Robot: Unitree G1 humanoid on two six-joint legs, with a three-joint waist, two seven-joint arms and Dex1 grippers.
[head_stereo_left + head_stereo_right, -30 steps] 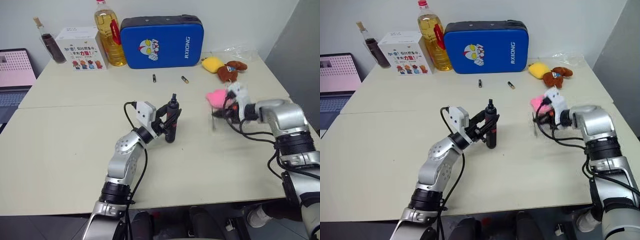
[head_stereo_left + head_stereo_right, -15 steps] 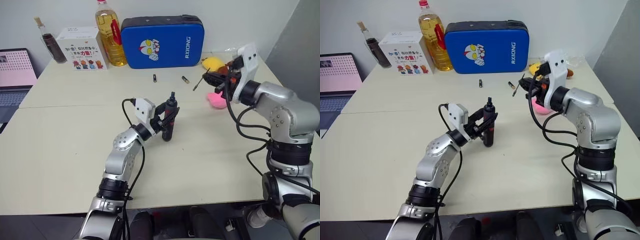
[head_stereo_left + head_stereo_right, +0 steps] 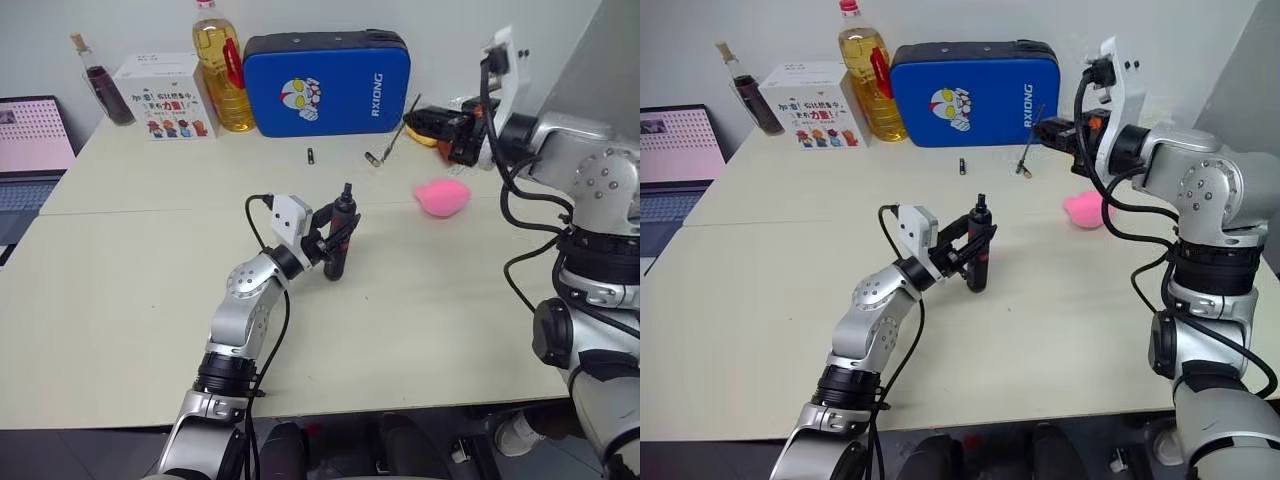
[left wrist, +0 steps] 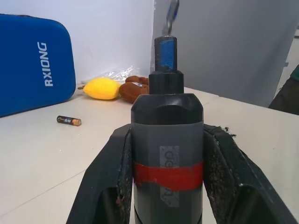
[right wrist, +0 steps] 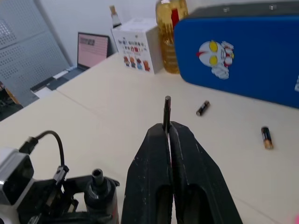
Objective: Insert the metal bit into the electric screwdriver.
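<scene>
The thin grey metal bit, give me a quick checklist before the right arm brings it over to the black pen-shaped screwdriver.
1. Thin grey metal bit pinched in right gripper: ok.
2. Black electric screwdriver with red band clamped in left gripper: ok.
3. Screwdriver tip pointing up, socket end exposed: ok.
4. Bit lined up over the socket: not ok, it is off to the right and higher.
5. Socket empty: cannot tell.
6. Pink soft toy clear of the screwdriver: ok.

Left gripper (image 3: 335, 243) fingers clamped low; right gripper (image 3: 418, 120) raised, fingers pinched together.
</scene>
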